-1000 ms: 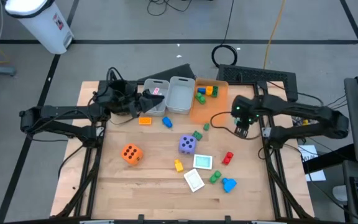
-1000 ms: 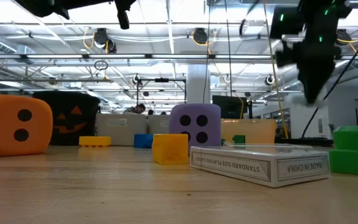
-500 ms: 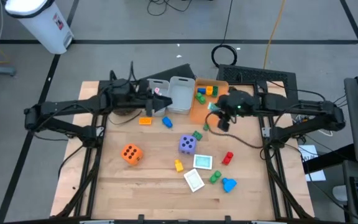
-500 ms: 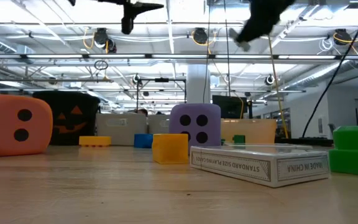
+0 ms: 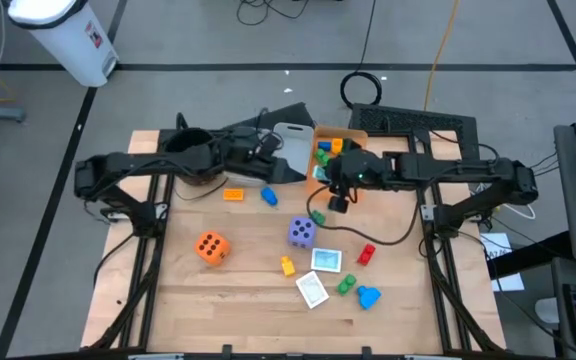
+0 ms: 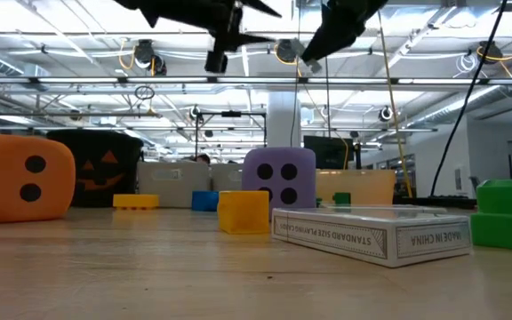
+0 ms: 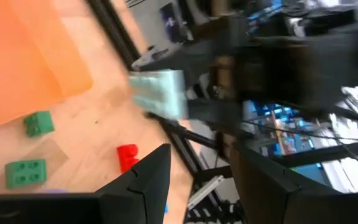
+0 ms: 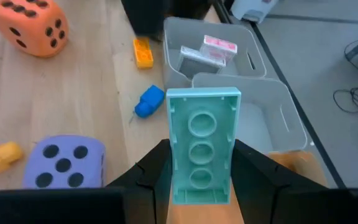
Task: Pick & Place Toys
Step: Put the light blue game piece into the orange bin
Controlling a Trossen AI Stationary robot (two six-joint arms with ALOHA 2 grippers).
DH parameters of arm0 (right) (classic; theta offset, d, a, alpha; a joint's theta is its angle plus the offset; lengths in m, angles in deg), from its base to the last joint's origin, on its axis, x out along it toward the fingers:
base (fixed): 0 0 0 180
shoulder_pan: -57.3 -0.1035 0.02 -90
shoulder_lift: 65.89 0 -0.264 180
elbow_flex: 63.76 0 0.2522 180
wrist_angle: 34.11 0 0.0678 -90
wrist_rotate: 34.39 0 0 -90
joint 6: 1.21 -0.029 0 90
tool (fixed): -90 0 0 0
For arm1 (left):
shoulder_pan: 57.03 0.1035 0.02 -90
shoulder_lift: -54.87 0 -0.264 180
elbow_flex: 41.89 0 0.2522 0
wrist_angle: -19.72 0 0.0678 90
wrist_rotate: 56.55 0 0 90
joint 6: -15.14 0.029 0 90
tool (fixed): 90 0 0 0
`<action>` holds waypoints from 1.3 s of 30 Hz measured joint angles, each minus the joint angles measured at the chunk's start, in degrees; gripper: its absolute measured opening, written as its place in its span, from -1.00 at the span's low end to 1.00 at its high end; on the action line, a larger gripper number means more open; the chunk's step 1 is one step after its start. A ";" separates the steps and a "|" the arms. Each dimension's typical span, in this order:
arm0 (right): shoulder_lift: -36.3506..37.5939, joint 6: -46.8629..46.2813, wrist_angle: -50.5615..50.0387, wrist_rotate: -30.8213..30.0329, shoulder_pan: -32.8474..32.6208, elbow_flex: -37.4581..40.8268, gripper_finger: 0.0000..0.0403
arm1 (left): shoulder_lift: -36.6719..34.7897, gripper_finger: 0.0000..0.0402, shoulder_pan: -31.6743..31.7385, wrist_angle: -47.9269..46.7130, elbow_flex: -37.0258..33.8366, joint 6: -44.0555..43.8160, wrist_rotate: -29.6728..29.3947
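Note:
My right gripper (image 5: 334, 200) is over the table's middle, beside the orange bin (image 5: 320, 178), and is shut on a teal block (image 8: 201, 143). The block also shows in the left wrist view (image 7: 159, 93). My left gripper (image 5: 272, 166) is open and empty above the grey bins (image 5: 294, 140). On the table lie an orange die (image 5: 211, 247), a purple die (image 5: 302, 232), a teal card (image 5: 326, 260), a white card (image 5: 313, 290), and small red (image 5: 366, 253), yellow (image 5: 287, 265), blue (image 5: 269, 196) and orange (image 5: 233, 194) blocks. My right gripper pinches the teal block between its two fingers, by its two long sides at the end nearest the wrist (image 8: 199, 186). The fingers lie along the block, which sticks out past the fingertips with its hollow underside toward the camera. It is lifted clear of the table.
The orange bin holds several blocks (image 5: 324, 152). One grey bin holds a pink card pack (image 8: 219, 45). A black pot (image 5: 190, 150) stands at the far left. A green block (image 5: 346, 285) and a blue block (image 5: 369, 296) lie near the cards.
My left gripper has gone toward the table's right edge, from beside the black pot to over the grey bins. My right gripper has gone up and toward the table's left edge, from the table's right side to beside the orange bin.

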 joint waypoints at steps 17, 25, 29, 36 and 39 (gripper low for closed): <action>-2.36 -1.64 0.94 4.36 -0.65 -0.15 -0.40 | 4.28 -0.15 -0.35 6.12 -0.02 0.18 -2.73; -2.76 -1.57 3.80 4.78 -0.65 0.02 -0.40 | 4.28 -0.15 -0.65 0.90 -0.02 0.48 -3.09; -2.70 -1.62 3.78 5.92 -0.63 0.02 -0.40 | 4.24 -0.15 -0.69 1.19 0.00 0.50 -3.45; -2.72 -1.86 3.71 6.03 -1.00 0.02 -0.40 | 4.24 -0.15 -0.65 1.14 0.00 0.41 -3.87; -2.72 -1.86 3.74 6.02 -1.00 0.02 -0.40 | 4.24 -0.22 -0.65 1.17 0.00 0.33 -3.88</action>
